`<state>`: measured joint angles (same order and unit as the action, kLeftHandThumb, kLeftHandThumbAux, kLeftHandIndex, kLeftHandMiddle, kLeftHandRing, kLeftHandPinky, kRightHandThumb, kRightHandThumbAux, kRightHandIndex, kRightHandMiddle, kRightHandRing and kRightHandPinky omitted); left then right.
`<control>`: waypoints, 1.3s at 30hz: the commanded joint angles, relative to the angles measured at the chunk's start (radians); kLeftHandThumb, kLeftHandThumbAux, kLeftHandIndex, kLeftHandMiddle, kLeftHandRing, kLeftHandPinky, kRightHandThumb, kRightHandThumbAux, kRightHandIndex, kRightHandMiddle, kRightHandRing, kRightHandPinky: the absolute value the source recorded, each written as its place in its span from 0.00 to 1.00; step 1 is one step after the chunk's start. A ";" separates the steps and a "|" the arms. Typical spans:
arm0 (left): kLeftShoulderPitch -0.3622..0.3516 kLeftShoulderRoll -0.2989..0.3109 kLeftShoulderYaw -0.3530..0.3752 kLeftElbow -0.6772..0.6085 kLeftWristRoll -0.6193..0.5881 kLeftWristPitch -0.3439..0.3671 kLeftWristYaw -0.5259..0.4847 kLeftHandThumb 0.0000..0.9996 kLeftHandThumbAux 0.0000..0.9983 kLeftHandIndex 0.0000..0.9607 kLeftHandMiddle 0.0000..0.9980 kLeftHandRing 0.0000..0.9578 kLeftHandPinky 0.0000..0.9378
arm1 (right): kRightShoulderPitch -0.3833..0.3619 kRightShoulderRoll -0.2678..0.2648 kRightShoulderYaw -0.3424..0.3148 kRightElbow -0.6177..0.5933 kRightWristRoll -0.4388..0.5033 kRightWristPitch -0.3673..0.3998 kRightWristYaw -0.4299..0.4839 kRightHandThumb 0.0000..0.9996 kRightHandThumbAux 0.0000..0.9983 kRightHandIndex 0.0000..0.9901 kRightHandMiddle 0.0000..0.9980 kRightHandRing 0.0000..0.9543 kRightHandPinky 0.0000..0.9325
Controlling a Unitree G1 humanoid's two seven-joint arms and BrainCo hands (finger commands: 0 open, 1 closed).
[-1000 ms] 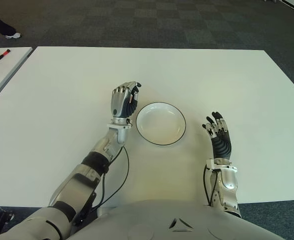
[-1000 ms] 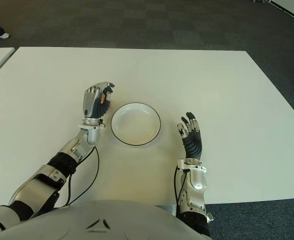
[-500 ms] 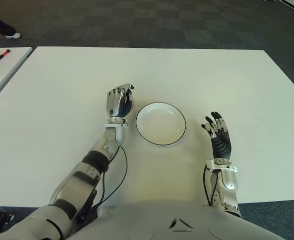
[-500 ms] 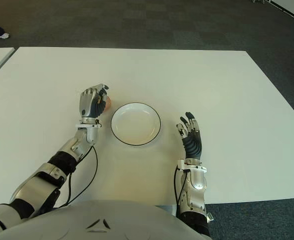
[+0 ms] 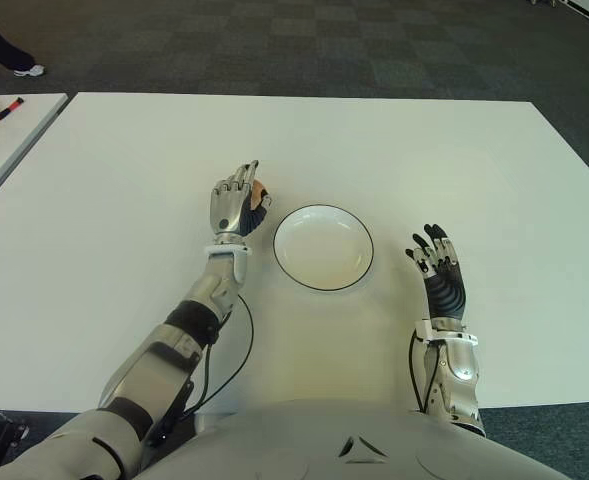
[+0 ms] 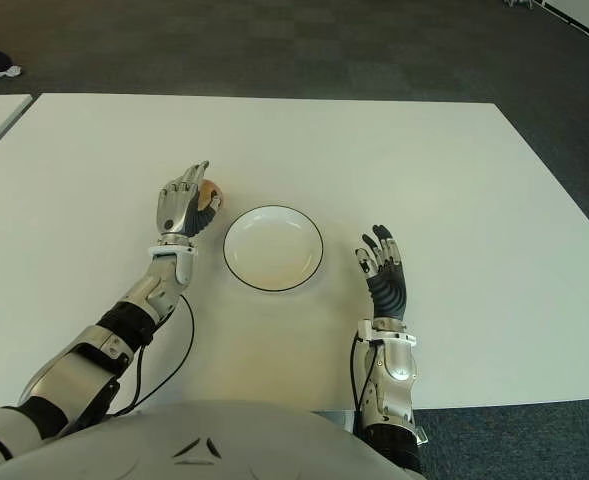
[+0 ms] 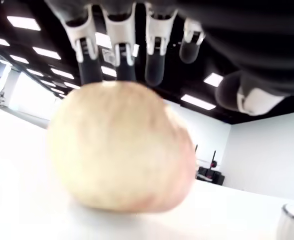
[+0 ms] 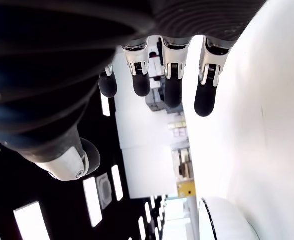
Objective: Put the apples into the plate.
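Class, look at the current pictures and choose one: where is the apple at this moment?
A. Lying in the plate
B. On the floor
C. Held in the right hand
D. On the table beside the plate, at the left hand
D. The apple sits on the table just left of the empty plate, at the left hand, whose fingers are opened above it.
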<state>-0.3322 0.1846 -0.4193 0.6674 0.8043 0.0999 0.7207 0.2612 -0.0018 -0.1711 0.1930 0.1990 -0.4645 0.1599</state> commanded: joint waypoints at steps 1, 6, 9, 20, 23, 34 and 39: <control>0.014 0.008 -0.011 -0.007 0.003 0.017 -0.029 0.60 0.32 0.00 0.00 0.02 0.20 | 0.001 0.000 0.001 0.014 -0.006 -0.007 -0.001 0.37 0.66 0.08 0.08 0.12 0.24; 0.016 0.010 -0.011 -0.007 0.000 0.017 -0.032 0.59 0.32 0.00 0.00 0.01 0.20 | -0.001 0.002 0.000 0.018 -0.006 -0.010 0.000 0.37 0.66 0.08 0.08 0.12 0.24; 0.016 0.011 -0.011 -0.003 -0.001 0.015 -0.030 0.59 0.32 0.00 0.00 0.02 0.20 | -0.001 0.003 0.000 0.019 -0.001 -0.010 0.002 0.38 0.66 0.08 0.09 0.12 0.25; 0.014 0.014 -0.011 0.011 -0.004 0.001 -0.021 0.59 0.32 0.00 0.00 0.04 0.22 | 0.002 0.006 -0.001 0.021 0.000 -0.014 0.003 0.37 0.65 0.08 0.09 0.12 0.23; 0.013 0.014 -0.011 0.015 -0.005 -0.003 -0.019 0.59 0.32 0.00 0.00 0.04 0.22 | 0.003 0.007 -0.001 0.021 0.000 -0.016 0.003 0.37 0.65 0.07 0.08 0.12 0.23; 0.011 0.016 -0.011 0.027 -0.011 -0.019 -0.017 0.59 0.31 0.00 0.00 0.05 0.23 | 0.003 0.007 -0.002 0.027 0.001 -0.021 0.003 0.37 0.66 0.08 0.09 0.11 0.23; 0.008 0.016 -0.012 0.033 -0.014 -0.027 -0.015 0.59 0.31 0.00 0.00 0.05 0.24 | 0.002 0.006 -0.002 0.030 0.001 -0.023 0.005 0.37 0.66 0.08 0.09 0.12 0.23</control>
<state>-0.3287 0.1949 -0.4282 0.6815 0.7966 0.0805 0.7118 0.2633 0.0007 -0.1745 0.2085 0.1975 -0.4801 0.1609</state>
